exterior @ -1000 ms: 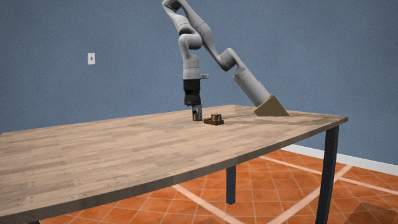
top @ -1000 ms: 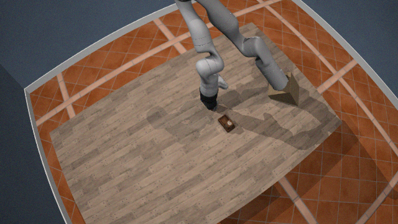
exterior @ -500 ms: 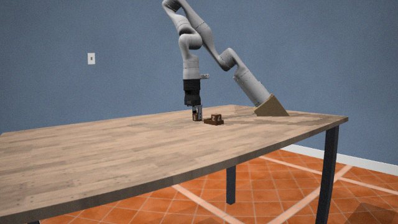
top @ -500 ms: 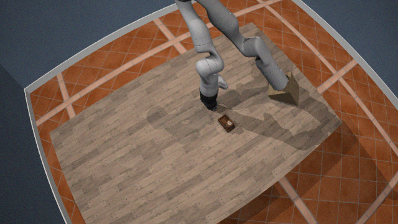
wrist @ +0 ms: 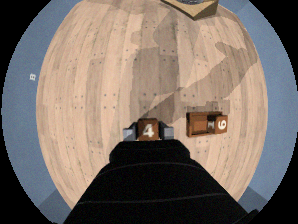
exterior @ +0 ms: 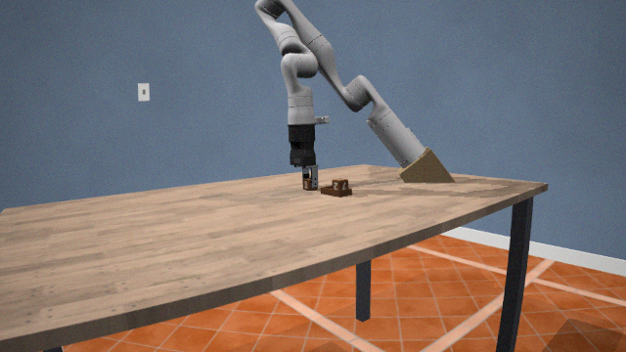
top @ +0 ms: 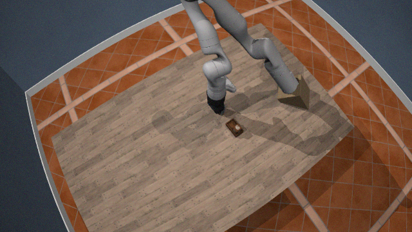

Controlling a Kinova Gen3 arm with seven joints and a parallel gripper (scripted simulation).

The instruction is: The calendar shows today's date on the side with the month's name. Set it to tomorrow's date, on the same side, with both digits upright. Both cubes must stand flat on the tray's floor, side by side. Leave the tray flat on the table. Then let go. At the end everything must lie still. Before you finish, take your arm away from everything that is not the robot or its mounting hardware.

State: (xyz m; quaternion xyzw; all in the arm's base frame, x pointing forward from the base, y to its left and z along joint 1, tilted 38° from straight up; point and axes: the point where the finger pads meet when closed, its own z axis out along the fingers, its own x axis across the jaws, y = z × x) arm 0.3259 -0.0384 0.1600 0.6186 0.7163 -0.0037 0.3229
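Gripper (exterior: 310,184) low on the table (exterior: 196,230), fingers partly apart around 1 cube (wrist: 148,129) showing 4, just loosening, probably regrasping. Tray (exterior: 336,192) just beside, holding the other cube (wrist: 217,123).

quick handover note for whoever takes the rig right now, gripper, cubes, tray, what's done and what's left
Gripper: low at the table, fingers about one cube, its 4 face toward the wrist camera; grip seems to be just easing.
Tray: flat on the table beside the gripper, holding the other cube with a 6 on top.
Done: one cube taken out of the tray.
Left: put that cube back beside the other with tomorrow's digits upright on the month side, release, let all settle.
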